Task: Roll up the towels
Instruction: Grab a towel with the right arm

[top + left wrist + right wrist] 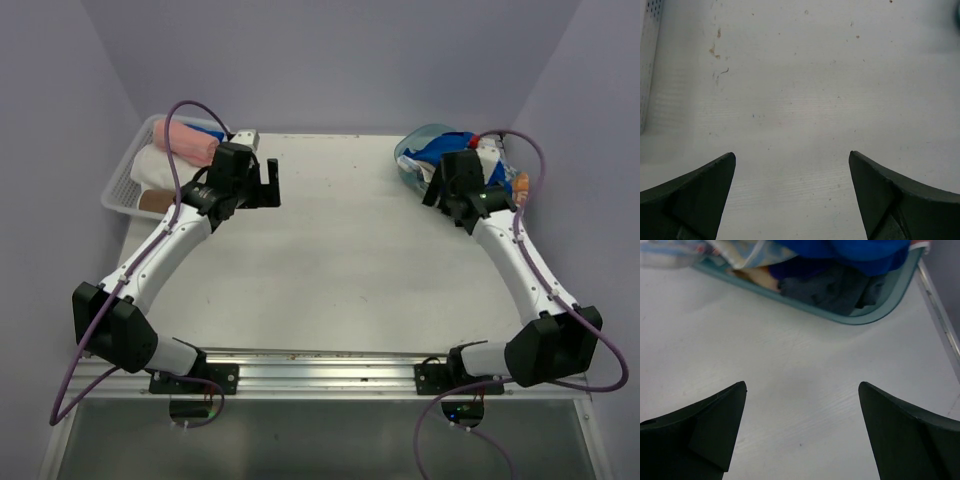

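Loose towels are heaped in a clear teal tub (408, 160) at the back right: a royal blue towel (850, 250), a dark grey-blue towel (835, 290) and a cream printed towel (747, 252). My right gripper (802, 383) hangs open over bare table just in front of the tub rim (865, 320), with nothing between its fingers. At the back left, a rolled pink towel (185, 140) and a white towel (155, 168) lie in a white mesh basket (115, 190). My left gripper (792, 153) is open and empty over the table, right of the basket.
The basket's perforated wall (650, 50) shows at the left edge of the left wrist view. The table's right edge (940, 315) runs close beside the tub. Purple walls surround the table (340, 260).
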You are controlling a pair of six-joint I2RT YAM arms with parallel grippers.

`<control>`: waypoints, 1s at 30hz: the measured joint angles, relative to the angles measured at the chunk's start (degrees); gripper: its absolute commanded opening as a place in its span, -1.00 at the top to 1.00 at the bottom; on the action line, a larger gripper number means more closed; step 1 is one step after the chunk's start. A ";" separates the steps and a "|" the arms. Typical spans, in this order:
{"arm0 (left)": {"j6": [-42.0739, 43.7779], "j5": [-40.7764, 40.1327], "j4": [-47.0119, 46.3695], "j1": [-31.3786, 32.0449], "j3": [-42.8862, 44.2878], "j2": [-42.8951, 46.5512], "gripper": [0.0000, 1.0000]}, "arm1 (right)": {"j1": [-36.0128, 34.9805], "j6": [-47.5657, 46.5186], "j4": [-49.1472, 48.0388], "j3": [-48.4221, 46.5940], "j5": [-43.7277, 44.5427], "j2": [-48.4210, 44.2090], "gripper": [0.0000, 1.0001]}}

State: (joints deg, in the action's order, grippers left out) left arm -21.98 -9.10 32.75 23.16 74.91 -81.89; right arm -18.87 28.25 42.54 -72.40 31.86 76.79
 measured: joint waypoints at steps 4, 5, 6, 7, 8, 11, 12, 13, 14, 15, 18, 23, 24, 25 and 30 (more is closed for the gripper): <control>-0.31 0.50 -0.07 0.00 -0.46 0.04 -0.99 | 13.09 0.24 -0.50 -1.75 -4.79 0.07 -0.92; -0.50 0.61 -0.04 0.00 -0.74 0.04 -0.99 | 14.91 0.31 -0.55 -2.93 -5.92 0.35 -0.91; -0.61 0.76 -0.02 0.00 -0.94 0.04 -0.99 | 16.39 0.46 -0.72 -4.44 -6.71 0.87 -0.90; -0.87 0.92 -0.02 0.00 -1.16 0.04 -0.99 | 17.94 0.68 -1.11 -5.99 -7.96 1.77 -0.88; -0.96 1.01 0.00 0.00 -1.29 0.04 -0.99 | 19.28 0.79 -1.79 -7.54 -9.11 2.78 -0.86; -1.01 1.29 0.04 0.00 -1.33 0.04 -0.99 | 22.77 1.16 -3.37 -11.91 -11.30 7.30 -0.74; -1.01 1.40 0.02 0.00 -1.33 0.07 -0.99 | 23.89 1.29 -3.43 -13.73 -12.15 9.51 -0.72; -1.03 1.42 0.04 0.00 -1.33 0.04 -0.99 | 24.83 1.29 -3.80 -15.43 -12.68 11.85 -0.59; -1.03 1.44 0.04 0.00 -1.33 0.04 -0.99 | 25.46 1.22 -3.96 -16.94 -13.46 14.16 -0.54; -1.03 1.44 0.07 0.00 -1.33 0.04 -0.99 | 25.83 1.27 -3.82 -18.27 -13.62 16.02 -0.51; -1.05 1.51 0.11 0.00 -1.33 0.07 -0.99 | 26.16 0.79 -3.37 -22.82 -15.30 22.69 -0.33; -1.11 1.99 0.22 0.00 -1.33 0.07 -0.99 | 25.97 -0.22 -2.69 -25.92 -18.53 28.35 0.51; -1.14 2.10 0.22 0.00 -1.33 0.04 -0.99 | 25.97 -0.15 -2.67 -25.92 -19.26 28.46 0.94; -1.14 2.14 0.24 0.00 -1.33 0.04 -0.99 | 25.97 -0.13 -2.62 -25.92 -19.61 28.46 1.00; -1.11 2.38 0.98 0.00 -1.25 0.02 -0.99 | 25.97 0.11 -2.67 -25.83 -20.92 25.53 1.00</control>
State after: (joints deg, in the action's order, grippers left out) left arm -23.09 -6.72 33.74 23.16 73.67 -81.87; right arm 7.09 28.36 39.88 -98.24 10.94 102.32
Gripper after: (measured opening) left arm 0.994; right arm 0.027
